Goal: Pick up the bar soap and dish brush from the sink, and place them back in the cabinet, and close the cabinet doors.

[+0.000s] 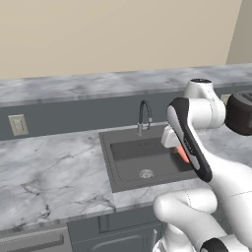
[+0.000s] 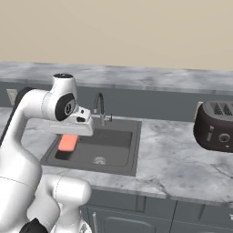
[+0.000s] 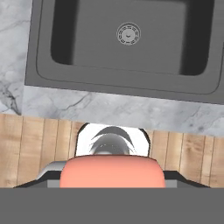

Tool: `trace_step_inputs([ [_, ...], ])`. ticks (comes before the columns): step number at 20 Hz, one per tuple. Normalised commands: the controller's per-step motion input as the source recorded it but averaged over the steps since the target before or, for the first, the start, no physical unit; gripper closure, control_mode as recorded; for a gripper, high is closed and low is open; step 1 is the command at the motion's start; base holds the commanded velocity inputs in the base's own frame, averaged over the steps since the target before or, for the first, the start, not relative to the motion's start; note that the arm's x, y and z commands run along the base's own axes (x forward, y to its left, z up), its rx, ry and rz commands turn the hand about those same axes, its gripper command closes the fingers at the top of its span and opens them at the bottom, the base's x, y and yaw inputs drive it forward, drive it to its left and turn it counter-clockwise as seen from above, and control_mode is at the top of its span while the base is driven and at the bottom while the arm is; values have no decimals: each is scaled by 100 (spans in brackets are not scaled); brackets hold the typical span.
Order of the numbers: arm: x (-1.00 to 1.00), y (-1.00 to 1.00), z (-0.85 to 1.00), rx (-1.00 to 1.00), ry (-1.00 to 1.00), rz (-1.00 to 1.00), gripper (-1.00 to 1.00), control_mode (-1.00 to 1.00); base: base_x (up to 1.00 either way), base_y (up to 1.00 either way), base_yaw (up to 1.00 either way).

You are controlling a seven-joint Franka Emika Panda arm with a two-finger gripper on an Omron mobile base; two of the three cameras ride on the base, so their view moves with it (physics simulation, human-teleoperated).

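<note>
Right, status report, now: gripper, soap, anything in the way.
Gripper shut on the bar soap, lifted in front of the counter. Dish brush not spotted. Faucet stands well away from the hand; toaster well off to the right.

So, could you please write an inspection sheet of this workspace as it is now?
Surface: grey-white marble counter, bare around the basin.
Job's things: salmon-orange flat bar soap held in front of the dark grey recessed sink; round metal drain visible; dish brush not seen in the basin.
Clutter: dark rounded toaster on the counter to the right.
Grippers: claw closed on the soap.
Cables: nothing seen.
Surroundings: dark arched faucet, pale wall outlet, beige wall, wooden floor.
</note>
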Motion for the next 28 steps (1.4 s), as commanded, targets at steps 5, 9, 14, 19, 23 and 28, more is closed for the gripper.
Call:
trace_step_inputs([
  [5, 0, 0, 0, 0, 0, 0, 100, 100, -31, -18, -7],
  [9, 0, 0, 0, 0, 0, 0, 100, 100, -53, -30, -19],
  [14, 0, 0, 0, 0, 0, 0, 100, 100, -52, -18, -27],
  [19, 0, 0, 0, 0, 0, 0, 100, 100, -38, -14, -32],
  [23, 0, 0, 0, 0, 0, 0, 100, 100, -26, -21, -38],
  [28, 0, 0, 0, 0, 0, 0, 100, 100, -19, -32, -45],
])
